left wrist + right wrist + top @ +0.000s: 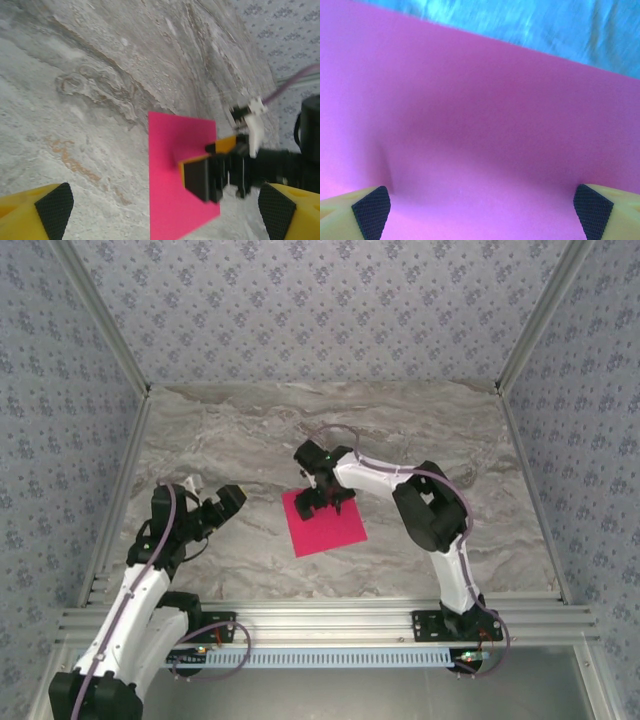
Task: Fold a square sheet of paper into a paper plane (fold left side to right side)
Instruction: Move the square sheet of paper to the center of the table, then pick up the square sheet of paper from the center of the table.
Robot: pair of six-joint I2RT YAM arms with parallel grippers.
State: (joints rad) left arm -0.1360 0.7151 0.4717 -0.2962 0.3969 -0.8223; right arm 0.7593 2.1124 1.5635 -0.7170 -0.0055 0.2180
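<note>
The square sheet of paper [330,530] lay unfolded on the worktop [250,430], first fold pending. Right fingers [370,212], spread, were low over its 12 o'clock part. Left fingers [52,207], spread, at 9 o'clock, should probably lift its left edge.

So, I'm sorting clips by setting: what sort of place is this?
Probably a purpose-built robot test cell in a lab, not a home: a marble-look tabletop boxed in by wallpapered panels on aluminium framing, with a left arm and a right arm bolted to a rail at its near edge.
</note>
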